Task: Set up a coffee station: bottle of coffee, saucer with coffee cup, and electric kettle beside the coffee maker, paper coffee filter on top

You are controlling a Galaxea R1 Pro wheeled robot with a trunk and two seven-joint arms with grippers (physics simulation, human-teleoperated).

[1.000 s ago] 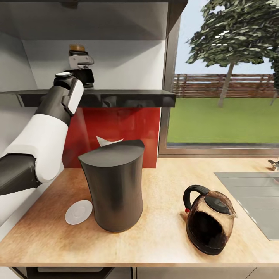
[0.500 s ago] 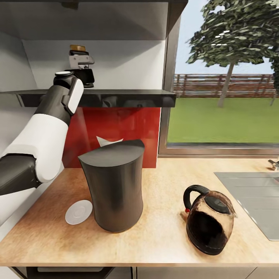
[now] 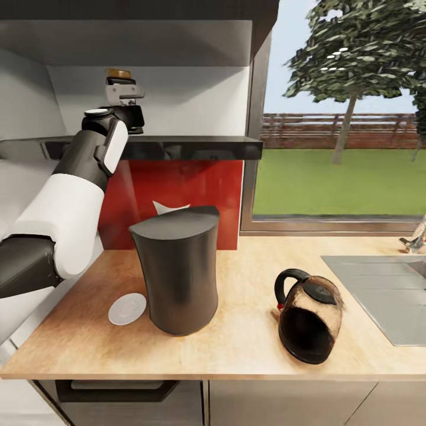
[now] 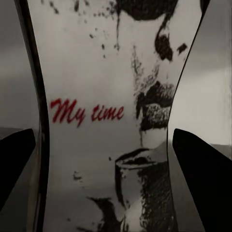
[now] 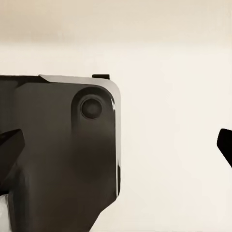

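- The left tool (image 3: 123,94) is raised to the kitchen shelf (image 3: 177,148), with the white-and-grey left arm (image 3: 71,201) reaching up from below it.
- The bottle of coffee (image 4: 111,116) sits right in front of the left tool; in the left wrist view its white label with red lettering spans the space between the two dark fingertips (image 4: 198,179), which sit at either side of its waisted body. The tool looks closed around the bottle, though actual contact of the pads is not clear.
- In the head view the bottle's tan-yellow cap (image 3: 118,73) pokes out just above the left tool, over the shelf.
- Below the left tool, on the bench (image 3: 248,355), stands the coffee maker (image 3: 177,269), upright and dark.
- The paper coffee filter (image 3: 170,207) shows as a white point behind the coffee maker's lid, against the red wall panel (image 3: 177,189); whether it rests on the lid I cannot tell.
- The saucer (image 3: 126,309) lies flat on the bench just beside the coffee maker's base, almost straight down from the left tool.
- The electric kettle (image 3: 309,322) stands on the bench well apart from the left tool, between the coffee maker and the sink (image 3: 384,290).
- In the right wrist view the right tool's dark fingertips (image 5: 9,154) sit wide apart at the picture's edges, spread open with nothing between them; past them is a dark rounded-corner block (image 5: 63,154) against a pale surface.
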